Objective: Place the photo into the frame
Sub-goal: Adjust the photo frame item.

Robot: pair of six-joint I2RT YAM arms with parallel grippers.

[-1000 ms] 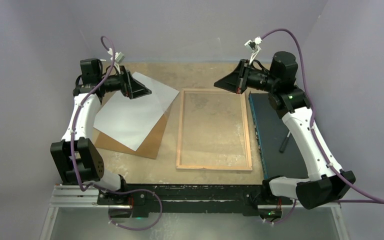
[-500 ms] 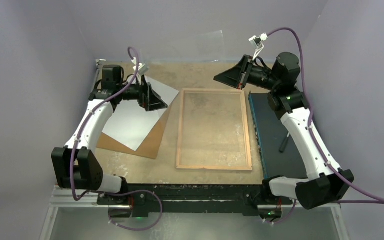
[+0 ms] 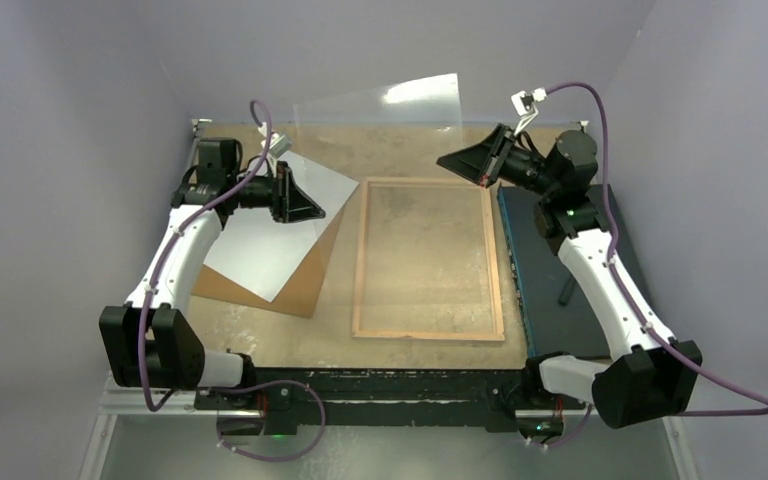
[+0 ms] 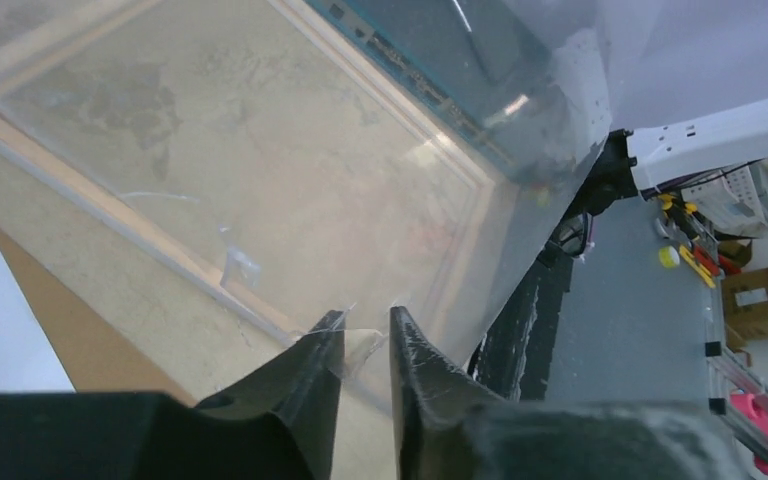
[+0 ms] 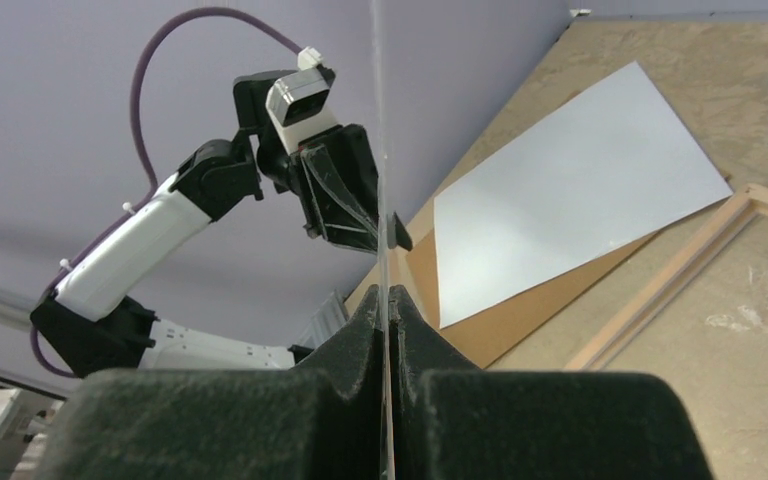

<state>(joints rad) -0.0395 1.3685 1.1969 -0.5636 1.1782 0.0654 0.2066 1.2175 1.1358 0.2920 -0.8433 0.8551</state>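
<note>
While the right jaws pinch an edge of the clear sheet held up between them and the left jaws are still closing on another, the photo lies white back up on a brown board just below the left jaws. It looks thin, light and floppy, so a free corner suits. The frame, below and between the jaws, holds nothing.
</note>
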